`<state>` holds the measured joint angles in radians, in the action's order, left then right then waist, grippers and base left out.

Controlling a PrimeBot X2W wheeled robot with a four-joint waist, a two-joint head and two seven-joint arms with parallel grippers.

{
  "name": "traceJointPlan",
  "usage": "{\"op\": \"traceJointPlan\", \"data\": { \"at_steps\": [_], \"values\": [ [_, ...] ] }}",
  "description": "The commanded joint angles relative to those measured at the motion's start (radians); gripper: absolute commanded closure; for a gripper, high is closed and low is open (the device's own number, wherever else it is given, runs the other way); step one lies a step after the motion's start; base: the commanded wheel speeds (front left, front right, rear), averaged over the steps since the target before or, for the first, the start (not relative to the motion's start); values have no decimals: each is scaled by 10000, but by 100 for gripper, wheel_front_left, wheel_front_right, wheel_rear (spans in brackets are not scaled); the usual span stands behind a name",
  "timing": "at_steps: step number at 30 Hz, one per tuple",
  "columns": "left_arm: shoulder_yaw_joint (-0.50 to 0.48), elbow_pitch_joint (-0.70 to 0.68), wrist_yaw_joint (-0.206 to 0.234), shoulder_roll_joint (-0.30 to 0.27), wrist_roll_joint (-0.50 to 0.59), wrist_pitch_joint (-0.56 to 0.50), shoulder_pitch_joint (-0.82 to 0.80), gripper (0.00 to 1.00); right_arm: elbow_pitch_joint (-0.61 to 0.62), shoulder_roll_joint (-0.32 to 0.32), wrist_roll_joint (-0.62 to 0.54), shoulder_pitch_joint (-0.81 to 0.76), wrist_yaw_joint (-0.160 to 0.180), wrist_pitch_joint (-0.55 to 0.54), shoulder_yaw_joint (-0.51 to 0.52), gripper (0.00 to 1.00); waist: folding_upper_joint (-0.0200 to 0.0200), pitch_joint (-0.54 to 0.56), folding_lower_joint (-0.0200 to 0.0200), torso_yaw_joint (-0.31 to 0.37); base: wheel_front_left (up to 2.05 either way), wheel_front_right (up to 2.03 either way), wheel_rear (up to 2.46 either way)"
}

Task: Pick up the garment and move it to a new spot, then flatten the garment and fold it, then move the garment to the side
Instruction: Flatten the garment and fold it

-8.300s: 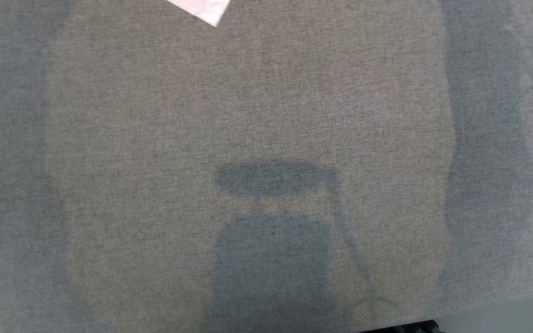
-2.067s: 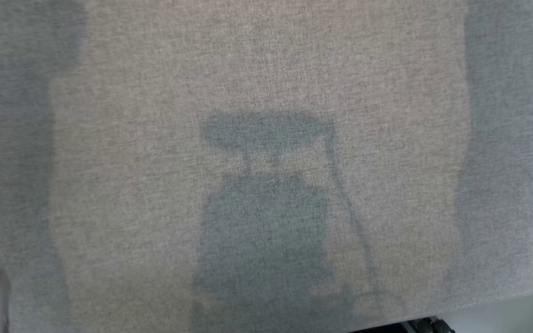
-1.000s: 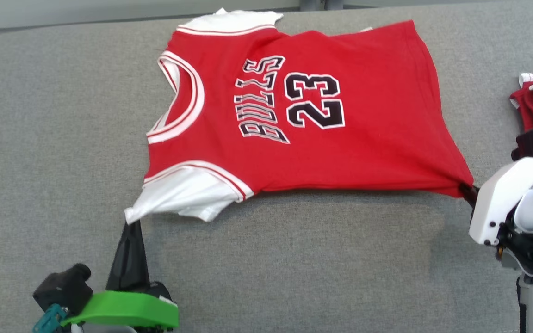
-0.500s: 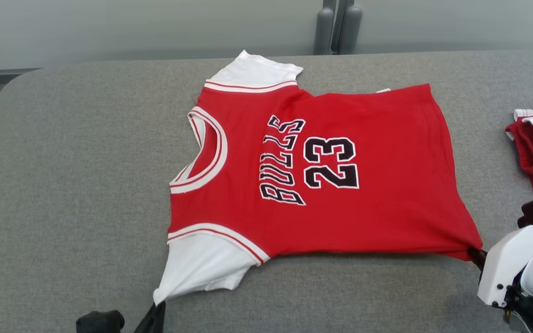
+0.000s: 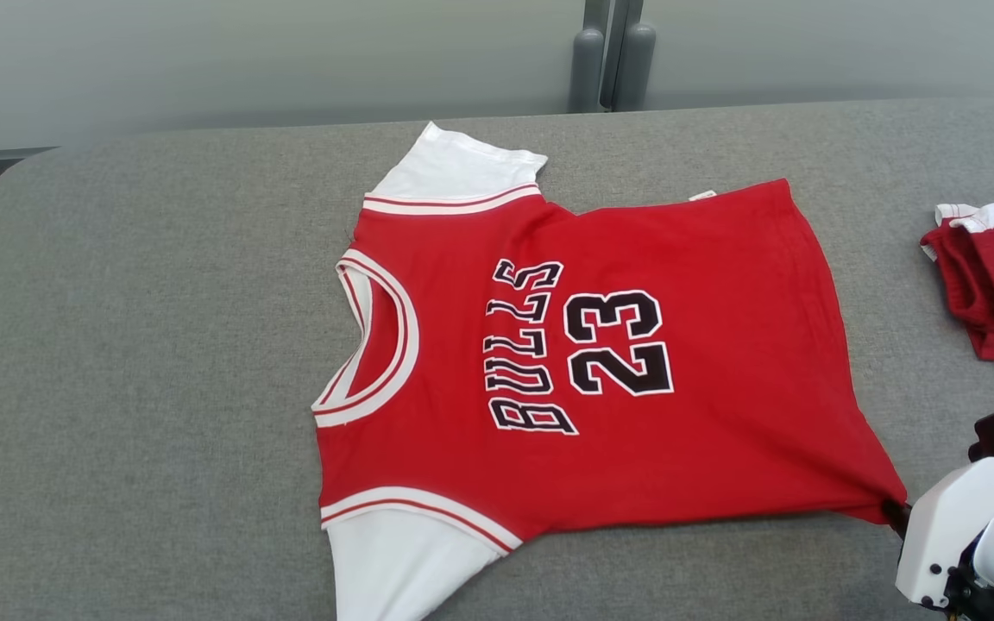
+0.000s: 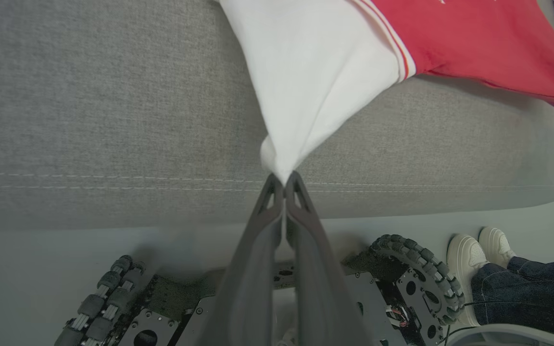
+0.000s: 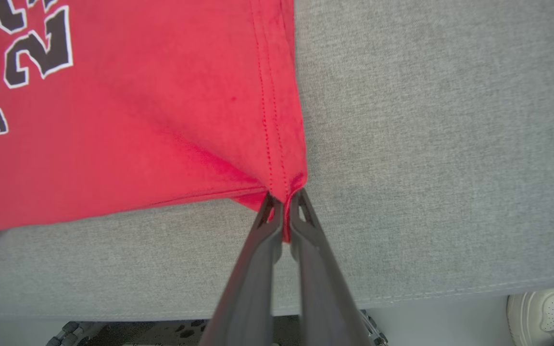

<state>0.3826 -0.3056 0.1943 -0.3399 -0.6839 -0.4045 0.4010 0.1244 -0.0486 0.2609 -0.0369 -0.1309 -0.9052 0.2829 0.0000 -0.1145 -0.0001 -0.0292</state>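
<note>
Red Bulls jersey (image 5: 600, 345): dragged a touch nearer across grey padded table (image 5: 160, 345) over last half second, near edge pulled taut. Clamped by left gripper (image 6: 284, 180) at white sleeve tip (image 6: 282, 158), by right gripper (image 7: 284, 202) at hem corner (image 7: 284, 185). Reads as flattening nearly done; fold next.

The red short-sleeved jersey shirt (image 5: 704, 345), with white sleeves and black "BULLS 23" lettering outlined in white, lies spread front-up in the middle of the grey fabric-covered table (image 5: 117, 345). Its collar points toward the left edge and its hem toward the right. Its near sleeve and near hem corner are drawn into taut points toward the near edge.
</note>
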Motion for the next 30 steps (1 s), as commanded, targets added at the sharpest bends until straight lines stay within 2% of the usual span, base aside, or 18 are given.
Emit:
{"op": "traceJointPlan", "data": {
  "at_steps": [1,5,10,13,24,30],
  "values": [
    [-44,-46,-31,-25,-42,19,142,100,20,-37,28,-103,5,52,75,100,0,-16,1,22,0,0,0],
    [-226,-182,-220,105,-295,346,-68,100,97,-34,208,-23,5,209,265,100,0,-71,1,42,0,0,0],
    [-429,-219,-699,-169,-204,247,-1357,100,153,-35,659,407,5,449,400,100,0,-154,1,47,0,0,0],
    [-532,20,-876,-43,-355,94,-2455,100,57,-34,878,750,5,649,359,100,0,-242,1,101,0,0,0],
    [-411,2351,-867,1032,-61,248,-6002,100,-1410,-33,1338,2519,5,1298,263,100,0,-989,1,124,0,0,0],
    [-354,3761,-787,1211,387,450,-7293,100,-2466,-32,1128,3500,4,1871,226,100,0,-1416,1,105,0,0,0]
  ]
}}
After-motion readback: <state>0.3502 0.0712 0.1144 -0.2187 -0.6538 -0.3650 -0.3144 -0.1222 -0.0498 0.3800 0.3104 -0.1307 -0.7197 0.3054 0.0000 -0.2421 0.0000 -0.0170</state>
